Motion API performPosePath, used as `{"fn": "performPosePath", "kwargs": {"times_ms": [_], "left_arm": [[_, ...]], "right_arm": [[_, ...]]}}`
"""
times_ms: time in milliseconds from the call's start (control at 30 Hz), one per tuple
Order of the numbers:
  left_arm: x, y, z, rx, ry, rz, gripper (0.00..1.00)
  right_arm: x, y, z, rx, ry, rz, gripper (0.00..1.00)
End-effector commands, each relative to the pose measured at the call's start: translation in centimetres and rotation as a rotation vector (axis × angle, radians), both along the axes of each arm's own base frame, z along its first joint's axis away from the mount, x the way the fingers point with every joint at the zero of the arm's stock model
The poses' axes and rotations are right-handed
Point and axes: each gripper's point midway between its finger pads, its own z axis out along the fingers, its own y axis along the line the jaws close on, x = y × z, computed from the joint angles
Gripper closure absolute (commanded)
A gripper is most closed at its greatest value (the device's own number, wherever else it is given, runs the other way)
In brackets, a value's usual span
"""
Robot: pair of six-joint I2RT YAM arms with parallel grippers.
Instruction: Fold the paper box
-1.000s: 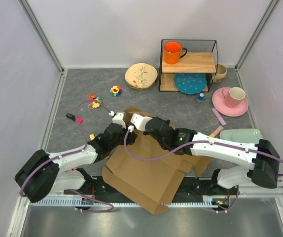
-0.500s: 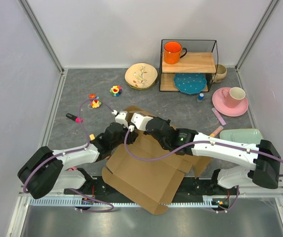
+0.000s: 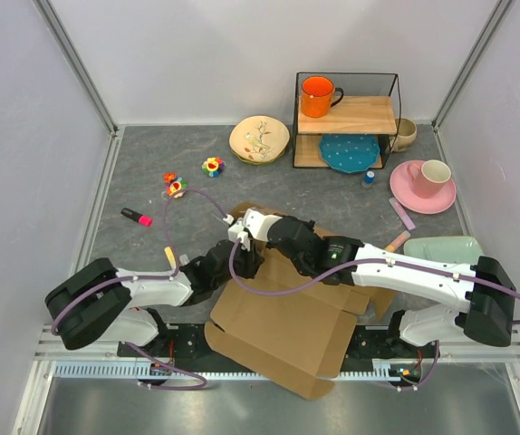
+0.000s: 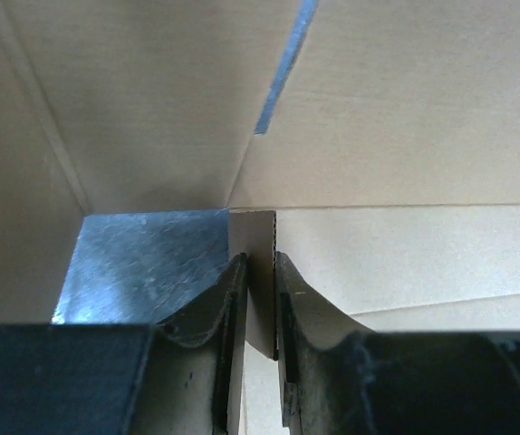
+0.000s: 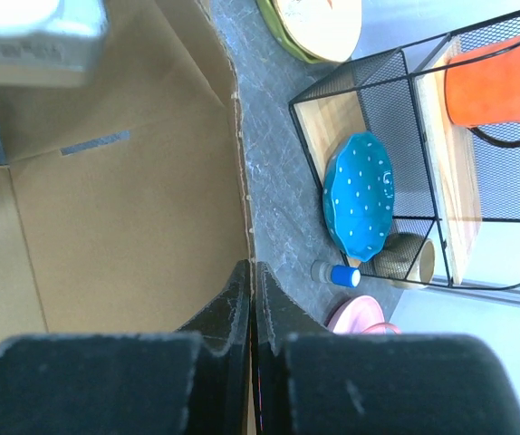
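Two arms meet over the paper box (image 3: 287, 322) in the top external view: the brown die-cut sheet lies half-opened on the grey counter (image 3: 151, 181), at the near edge between the arm bases, its far flaps raised. The left arm (image 3: 151, 288) reaches in from the left, the right arm (image 3: 405, 270) from the right, and both wrists sit at the box's far left corner. Against the back wall stands a wire shelf (image 3: 346, 118) with an orange mug (image 3: 317, 96) on its top board and a blue plate (image 3: 349, 152) below. A floral plate (image 3: 259, 139) lies left of the shelf, and a pink saucer with cup (image 3: 421, 186) to its right. Left wrist view: the left pincer (image 4: 260, 272) is clenched on the edge of an upright cardboard flap, one finger on each face, with box panels rising behind and a patch of counter showing at left. Right wrist view: the right pincer (image 5: 253, 272) is pinched tight on the thin rim of a box panel, which spreads to the left. The shelf, mug and blue plate lie beyond on the right.
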Motion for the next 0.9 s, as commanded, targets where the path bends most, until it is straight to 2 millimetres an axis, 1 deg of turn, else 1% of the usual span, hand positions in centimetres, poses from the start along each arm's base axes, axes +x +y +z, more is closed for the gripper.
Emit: {"fn": "performPosePath", "kwargs": {"times_ms": [0,67,100,133,233,333,400,433,467,500,533,567,600,633,667,700,767,800,833,867], "left_arm": [[0.1,-1.8,-0.2,0.001,-0.085,-0.017,0.75],[-0.1,-2.7,-0.4,0.003,-0.087,-0.028,0.73],[-0.2,-2.9,-1.1,0.017,-0.074,-0.03,0.71],[-0.3,-3.3,-0.9,0.014,-0.077,-0.032,0.71],[-0.3,-3.8,-0.8,0.008,-0.077,-0.031,0.7],[-0.1,-3.8,-0.2,0.009,-0.083,-0.02,0.68],[0.0,-3.1,-0.2,0.033,-0.077,0.003,0.65],[0.4,-2.6,1.2,0.018,-0.103,0.034,0.63],[0.4,-2.2,1.5,0.027,-0.104,0.05,0.61],[0.5,-1.3,1.7,0.057,-0.105,0.073,0.57],[0.6,-1.0,3.6,0.03,-0.13,0.085,0.55],[0.5,-0.7,4.5,0.024,-0.144,0.09,0.53],[0.3,-0.1,4.8,0.04,-0.143,0.092,0.49],[0.3,0.2,6.7,-0.001,-0.171,0.097,0.47],[0.1,0.5,7.4,-0.007,-0.182,0.096,0.45],[-0.1,0.9,7.5,0.003,-0.176,0.096,0.42],[-0.5,1.4,9.5,-0.044,-0.196,0.1,0.4],[-0.7,1.6,10.1,-0.059,-0.199,0.101,0.39],[-1.1,2.1,9.9,-0.047,-0.186,0.098,0.39],[-1.4,2.4,11.0,-0.084,-0.198,0.1,0.39]], "right_arm": [[0.1,1.0,1.3,0.065,-0.026,-0.004,1.0],[-0.1,1.2,1.1,0.06,-0.024,0.002,1.0],[-0.1,1.1,1.0,0.055,-0.024,0.0,1.0],[-0.1,1.1,0.9,0.051,-0.023,-0.002,1.0],[-0.2,1.1,0.7,0.04,-0.021,-0.003,1.0],[-0.1,1.0,0.6,0.036,-0.022,-0.01,1.0],[-0.1,1.0,0.5,0.032,-0.023,-0.011,1.0],[-0.1,0.9,0.6,0.031,-0.025,-0.014,1.0],[0.0,0.8,0.7,0.031,-0.028,-0.016,1.0],[-0.1,0.8,0.8,0.033,-0.03,-0.016,1.0],[0.0,0.8,1.0,0.036,-0.034,-0.019,1.0],[0.0,0.7,1.0,0.034,-0.035,-0.02,1.0],[0.1,0.7,1.1,0.036,-0.038,-0.024,1.0],[0.0,0.7,1.1,0.034,-0.038,-0.023,1.0],[0.0,0.7,1.1,0.034,-0.038,-0.023,1.0],[0.1,0.6,1.2,0.035,-0.04,-0.026,1.0],[0.1,0.6,1.1,0.033,-0.039,-0.026,1.0],[0.0,0.6,1.1,0.037,-0.039,-0.025,1.0],[0.1,0.5,1.0,0.035,-0.04,-0.028,1.0],[0.0,0.5,1.0,0.035,-0.04,-0.028,1.0]]}}
